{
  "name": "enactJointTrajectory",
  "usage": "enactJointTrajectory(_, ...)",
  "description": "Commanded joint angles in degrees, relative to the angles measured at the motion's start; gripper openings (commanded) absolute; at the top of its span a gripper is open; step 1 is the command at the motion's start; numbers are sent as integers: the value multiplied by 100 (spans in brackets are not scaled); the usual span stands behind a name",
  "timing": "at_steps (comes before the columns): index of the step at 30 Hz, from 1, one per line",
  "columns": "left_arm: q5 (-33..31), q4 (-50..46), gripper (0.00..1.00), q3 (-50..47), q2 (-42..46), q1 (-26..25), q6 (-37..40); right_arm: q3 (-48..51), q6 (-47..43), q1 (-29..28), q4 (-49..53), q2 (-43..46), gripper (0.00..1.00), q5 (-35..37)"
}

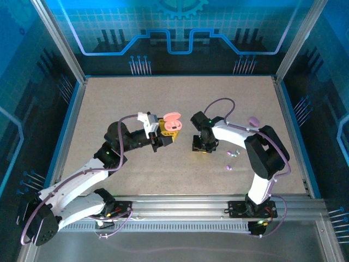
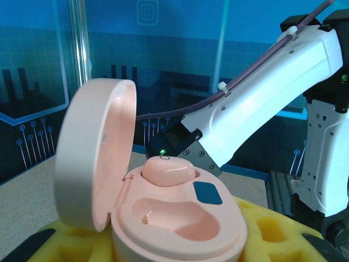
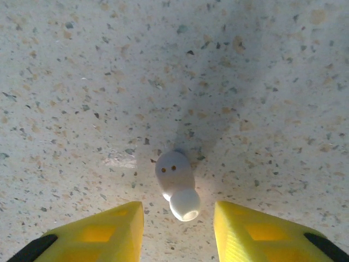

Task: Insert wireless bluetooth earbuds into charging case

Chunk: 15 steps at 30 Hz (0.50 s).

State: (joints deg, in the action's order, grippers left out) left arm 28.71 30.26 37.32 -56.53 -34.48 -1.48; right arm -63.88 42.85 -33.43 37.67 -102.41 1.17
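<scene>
My left gripper (image 1: 165,135) is shut on a pink charging case (image 1: 172,122) and holds it above the table. In the left wrist view the case (image 2: 180,221) sits between the yellow pads (image 2: 272,229) with its lid (image 2: 95,153) swung open. One pink earbud (image 2: 168,170) rests in the far socket, while the near socket is bare. My right gripper (image 1: 200,146) points down at the table just right of the case. It stands open (image 3: 177,221) around a pale earbud (image 3: 175,183) lying on the tabletop, and neither pad (image 3: 109,232) touches it.
A few tiny loose earbuds (image 1: 232,154) lie on the table right of the right gripper, one more (image 1: 229,167) nearer the front. A purple case (image 1: 253,120) sits farther right. The right arm (image 2: 272,103) stands to the right of the held case. Frame posts flank the table.
</scene>
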Motion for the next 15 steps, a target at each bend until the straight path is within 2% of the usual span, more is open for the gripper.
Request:
enactJointTrajectory(1, 0, 185, 26, 84, 19, -37, 45, -132, -67, -35, 277, 122, 40, 218)
enactJointTrajectory(6, 3, 197, 26, 74, 20, -35, 42, -231, -322, 46, 386, 197, 40, 301)
enactJointTrajectory(15, 6, 215, 26, 72, 11, -34, -2, -415, -704, 255, 404, 24, 32, 147)
